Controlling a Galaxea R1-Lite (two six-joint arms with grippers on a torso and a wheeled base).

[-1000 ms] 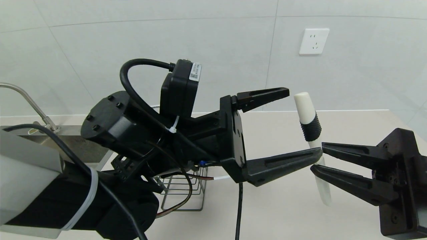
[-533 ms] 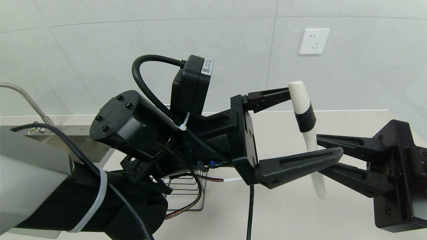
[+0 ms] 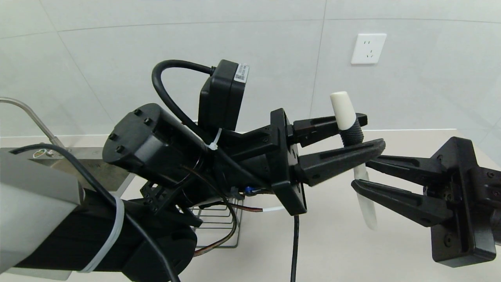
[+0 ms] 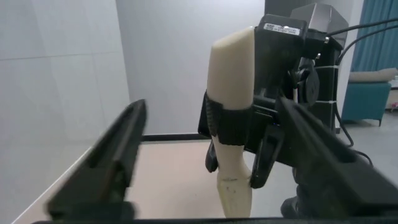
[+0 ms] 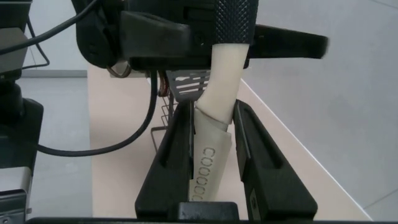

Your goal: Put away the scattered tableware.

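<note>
Two grippers meet above the pale countertop [image 3: 411, 141], seemingly for a handover. The left gripper [image 3: 374, 130], jaws partly spread, brackets the utensil [image 3: 339, 109] at its black knurled sleeve without clamping yet. The right gripper [image 3: 360, 173] pinches its flat perforated end, holding it upright in mid-air. A wire caddy [image 3: 213, 225] stands below, a likely destination. The utensil is smooth cream plastic, round-topped.

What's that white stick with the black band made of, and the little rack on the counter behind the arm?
White utensil: looks like matte plastic or silicone, going by the smooth cream surface with no glare.
Its black band: probably rubber, going by the fine knurled texture.
Wire rack: metal, with thin grey rods that have a slight shine.
</note>
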